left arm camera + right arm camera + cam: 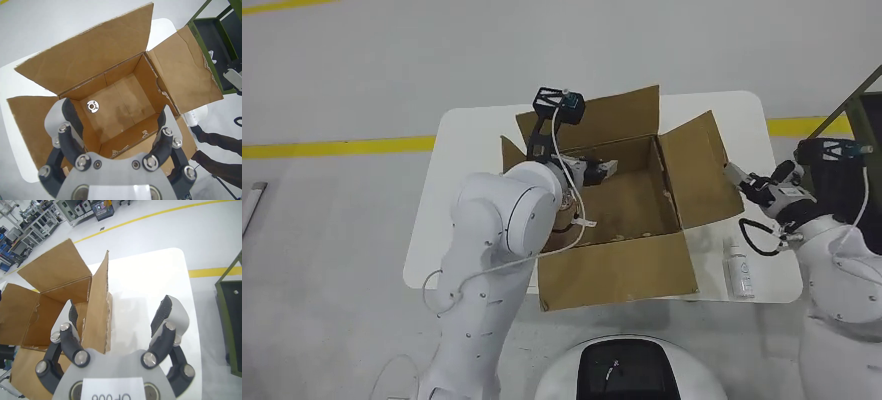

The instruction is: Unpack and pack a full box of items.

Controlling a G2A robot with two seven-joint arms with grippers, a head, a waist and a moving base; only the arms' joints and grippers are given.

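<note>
Bright, even overhead light washes the pale floor and the white table in the middle of the top view almost to glare. The cardboard box is dimmer inside, its walls shading the bottom. In the right wrist view a flap casts a soft grey shadow on the table. Both wrist views bend straight lines near their edges.

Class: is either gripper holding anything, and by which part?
Nothing is held. The left gripper is open above the box; the right gripper is open near its flap.
</note>
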